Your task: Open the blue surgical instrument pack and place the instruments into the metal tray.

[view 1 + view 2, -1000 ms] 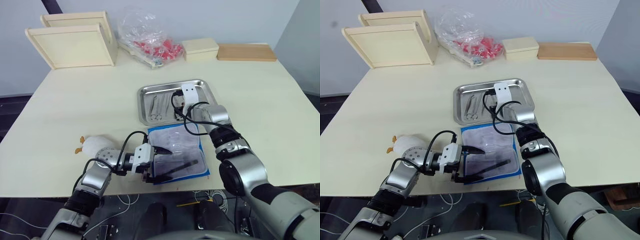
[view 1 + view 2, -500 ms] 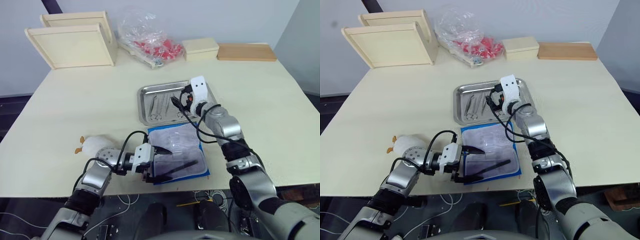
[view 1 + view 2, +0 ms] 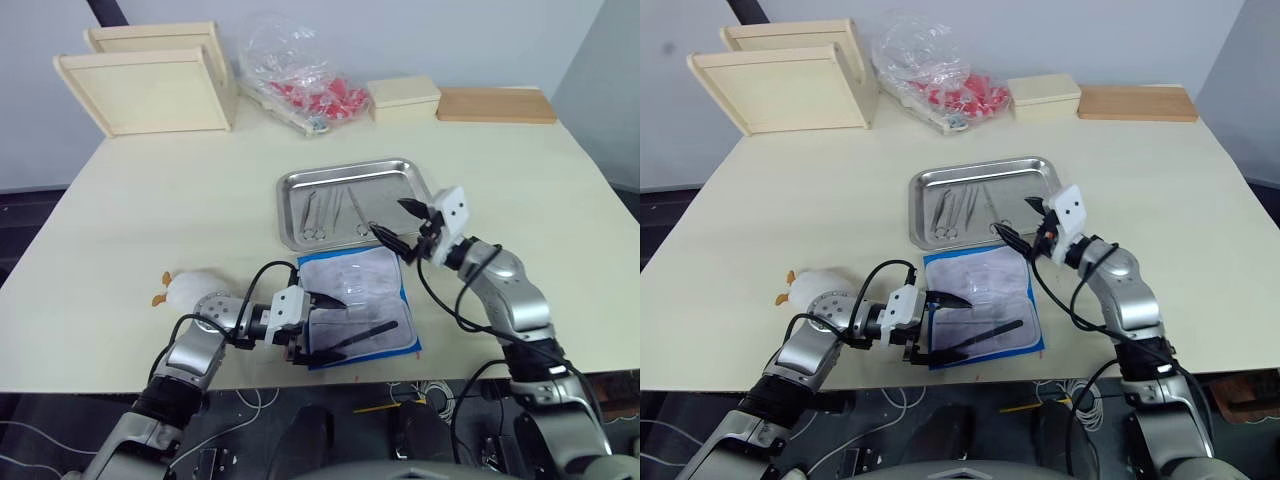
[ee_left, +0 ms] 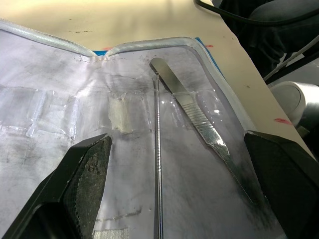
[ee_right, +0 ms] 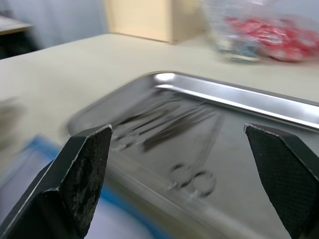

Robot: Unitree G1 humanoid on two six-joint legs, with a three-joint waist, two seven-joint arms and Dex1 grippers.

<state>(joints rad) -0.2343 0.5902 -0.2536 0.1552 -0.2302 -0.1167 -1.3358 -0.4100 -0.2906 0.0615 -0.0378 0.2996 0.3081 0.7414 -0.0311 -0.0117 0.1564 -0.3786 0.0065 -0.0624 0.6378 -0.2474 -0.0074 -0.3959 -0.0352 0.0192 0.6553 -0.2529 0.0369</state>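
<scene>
Blue fabric of the surgical instrument pack (image 3: 358, 308) lies unfolded just before the metal tray (image 3: 350, 200) — two slim instruments (image 4: 194, 117) rest on its lining between my left gripper's (image 3: 322, 322) spread fingers. My right gripper (image 3: 400, 222) hovers empty, fingers parted, beside the tray, where ring-handled instruments (image 3: 330, 208) lie.

Pale table (image 3: 150, 200) bears metal tray (image 3: 290, 215), blue pack (image 3: 405, 335), wooden trays (image 3: 150, 90).
</scene>
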